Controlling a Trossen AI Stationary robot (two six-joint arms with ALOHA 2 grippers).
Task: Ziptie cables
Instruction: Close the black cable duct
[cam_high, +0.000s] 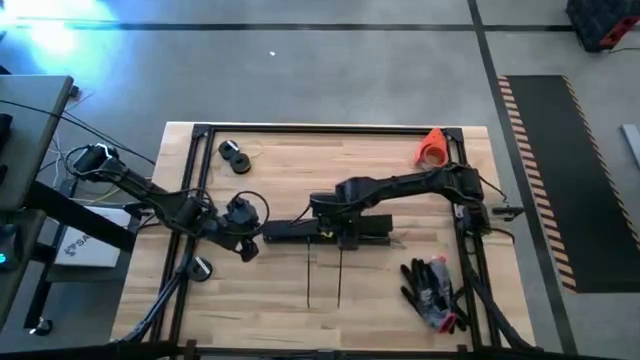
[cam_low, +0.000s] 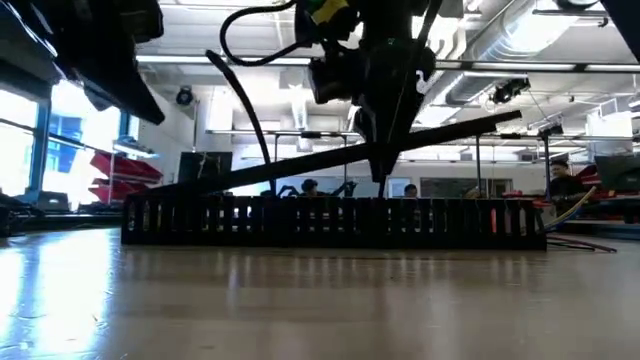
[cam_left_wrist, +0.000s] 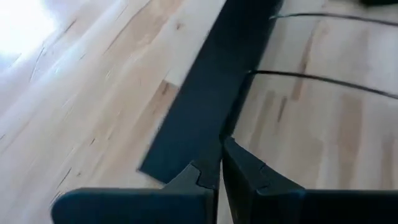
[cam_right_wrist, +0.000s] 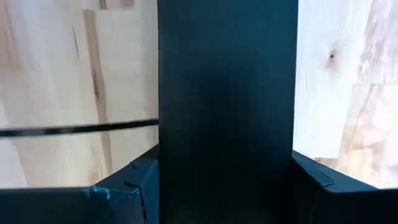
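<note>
Cables (cam_low: 585, 243) – thin, limp wires, seen only in the low view on the table (cam_high: 250, 300) just past one end of the black strip (cam_high: 375, 225). Judged light, floppy, prone to splaying; best gathered and pinched mid-bunch, not at the loose ends. Right gripper (cam_right_wrist: 227, 186) clamped across the strip's width. Left gripper (cam_left_wrist: 221, 168) pinched nearly together near the strip's end – empty.

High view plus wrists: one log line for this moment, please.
left gripper: nearly shut, empty, near black strip end | right gripper: shut on strip middle | strip: tilted above slotted channel
</note>
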